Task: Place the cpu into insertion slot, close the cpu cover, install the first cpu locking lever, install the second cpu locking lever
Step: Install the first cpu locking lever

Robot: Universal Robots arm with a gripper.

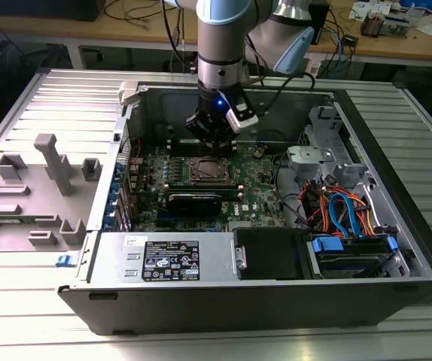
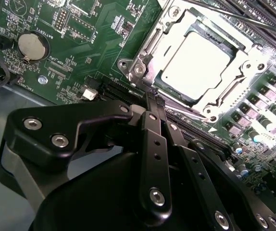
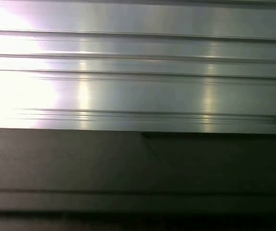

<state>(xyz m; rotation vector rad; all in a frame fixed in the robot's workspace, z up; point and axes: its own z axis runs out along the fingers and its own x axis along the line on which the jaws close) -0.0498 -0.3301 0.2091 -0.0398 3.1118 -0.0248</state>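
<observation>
The cpu (image 2: 201, 64) is seen seated in the insertion slot (image 2: 150, 45) on the green board (image 2: 94, 29), with the cpu cover (image 2: 246, 62) lying closed around it; the tool (image 2: 156, 98) is held just beside the slot, its fingers (image 2: 151, 103) pressed together on nothing

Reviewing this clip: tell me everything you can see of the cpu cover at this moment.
The cpu cover is a thin frame of silvery metal with a square cut-out middle. In the second wrist view it lies flat, closed over the insertion slot, and the cpu's pale metal top shows through the opening. Screws sit at its corners. Glare washes out its far edge. The gripper, fingers together, has its tips at the cover's near edge; whether they touch it I cannot tell.
</observation>
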